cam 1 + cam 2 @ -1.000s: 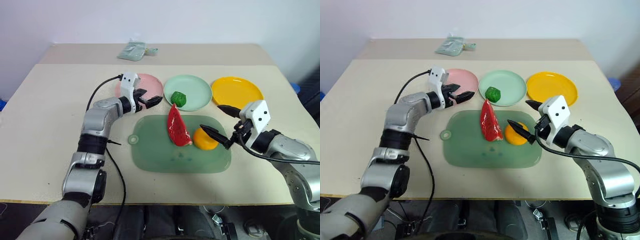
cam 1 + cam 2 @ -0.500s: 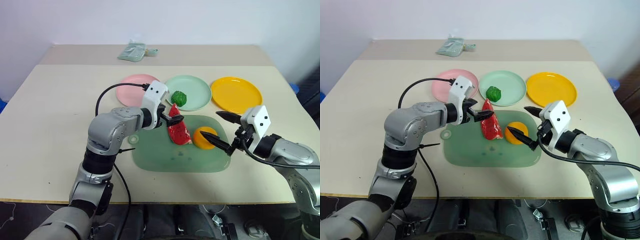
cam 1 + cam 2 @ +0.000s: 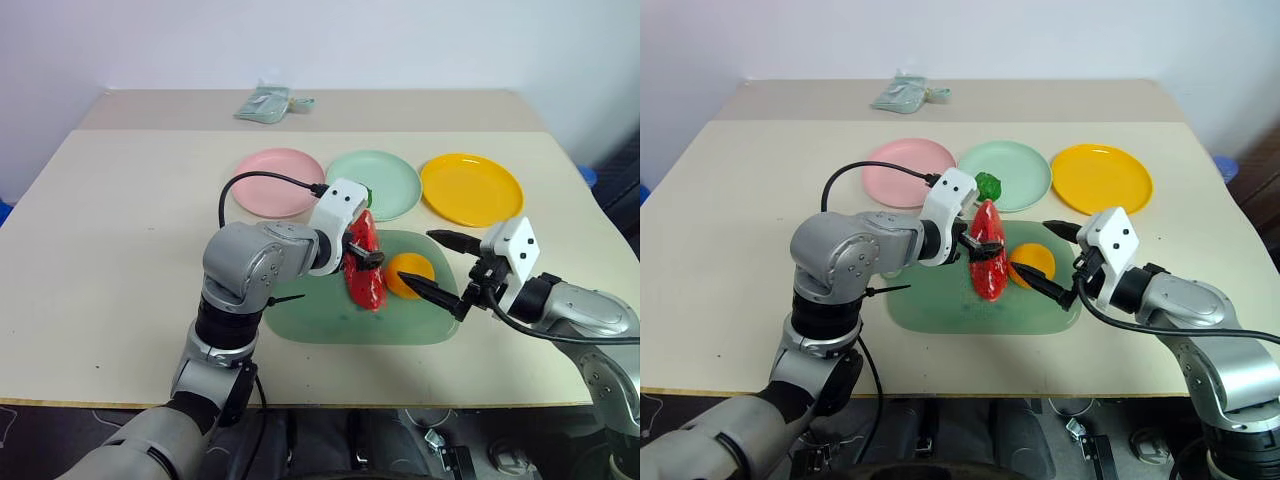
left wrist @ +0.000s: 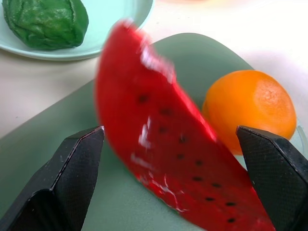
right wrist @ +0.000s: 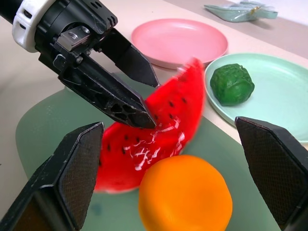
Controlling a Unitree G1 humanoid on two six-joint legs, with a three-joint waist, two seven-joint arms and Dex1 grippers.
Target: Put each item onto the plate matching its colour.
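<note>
While green vegetable sits on mint plate, pink plate, yellow plate bare (both fingers wide)

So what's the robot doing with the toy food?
It's sorting toys onto plates of the same colour. The green vegetable already sits on the green plate. The left gripper is open around the watermelon wedge on the green mat. The right gripper, also open, waits by the orange. The pink plate and yellow plate are empty.
</note>
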